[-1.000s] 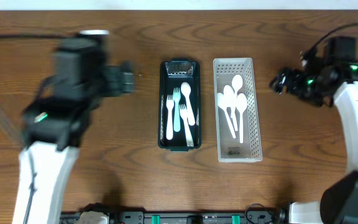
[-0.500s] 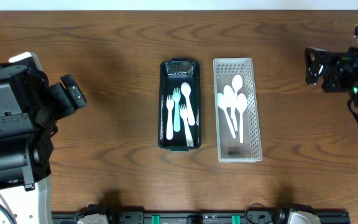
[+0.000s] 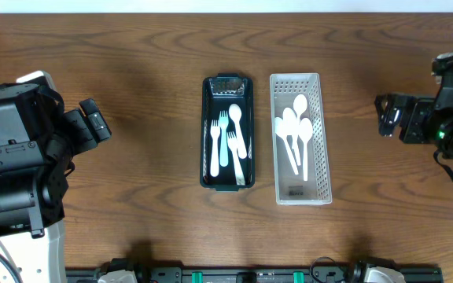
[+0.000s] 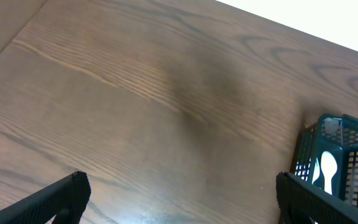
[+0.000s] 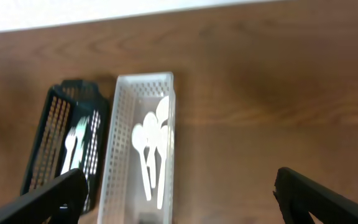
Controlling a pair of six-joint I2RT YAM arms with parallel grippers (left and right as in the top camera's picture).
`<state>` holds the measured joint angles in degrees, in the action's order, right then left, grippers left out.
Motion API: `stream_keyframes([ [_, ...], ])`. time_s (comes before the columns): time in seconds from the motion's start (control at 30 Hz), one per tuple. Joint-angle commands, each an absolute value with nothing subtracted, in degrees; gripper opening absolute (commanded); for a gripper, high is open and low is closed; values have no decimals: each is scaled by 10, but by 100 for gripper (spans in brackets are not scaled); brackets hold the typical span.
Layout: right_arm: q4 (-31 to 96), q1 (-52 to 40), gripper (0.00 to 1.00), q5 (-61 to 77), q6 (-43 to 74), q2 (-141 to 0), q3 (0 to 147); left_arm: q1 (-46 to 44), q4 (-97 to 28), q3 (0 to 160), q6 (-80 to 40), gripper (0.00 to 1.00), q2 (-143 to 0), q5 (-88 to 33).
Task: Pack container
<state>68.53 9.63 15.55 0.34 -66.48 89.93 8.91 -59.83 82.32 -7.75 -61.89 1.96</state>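
A dark green container (image 3: 207,134) lies at the table's middle, holding white forks and a spoon (image 3: 228,141). Beside it on the right is a white perforated container (image 3: 318,134) with several white spoons (image 3: 295,130). My left gripper (image 3: 94,124) stands open at the far left, nothing between its fingers; the left wrist view shows the dark container (image 4: 337,158) at the right edge. My right gripper (image 3: 385,115) is open at the far right, empty. The right wrist view looks down on the white container (image 5: 120,137) and the dark one (image 5: 45,140).
Bare wood table (image 3: 132,63) surrounds both containers. The table's far edge shows as a pale strip (image 5: 104,15) at the top of the right wrist view. The arm bases sit at the near edge.
The left arm swung back from beside the dark container to the far left and has settled. The right arm drew out to the right and rose higher.
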Motion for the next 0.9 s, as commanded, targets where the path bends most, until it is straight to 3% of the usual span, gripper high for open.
stream_keyframes([
  [0.0, 698, 97, 99, 152, -5, -660, 900, 92, -600, 827, -84, 98, -621, 26],
  [0.17, 705, 98, 99, 58, -65, -660, 900, 92, -600, 827, -84, 98, -621, 26],
  [0.43, 712, 98, 99, 11, -65, -663, 896, 92, -600, 827, -84, 98, -621, 26],
  [0.73, 452, 67, 99, 67, -54, -520, 754, 92, -600, 827, -84, 98, -621, 26],
  [0.87, 421, 66, 99, 90, -24, -401, 633, 92, -600, 827, -84, 98, -621, 26],
])
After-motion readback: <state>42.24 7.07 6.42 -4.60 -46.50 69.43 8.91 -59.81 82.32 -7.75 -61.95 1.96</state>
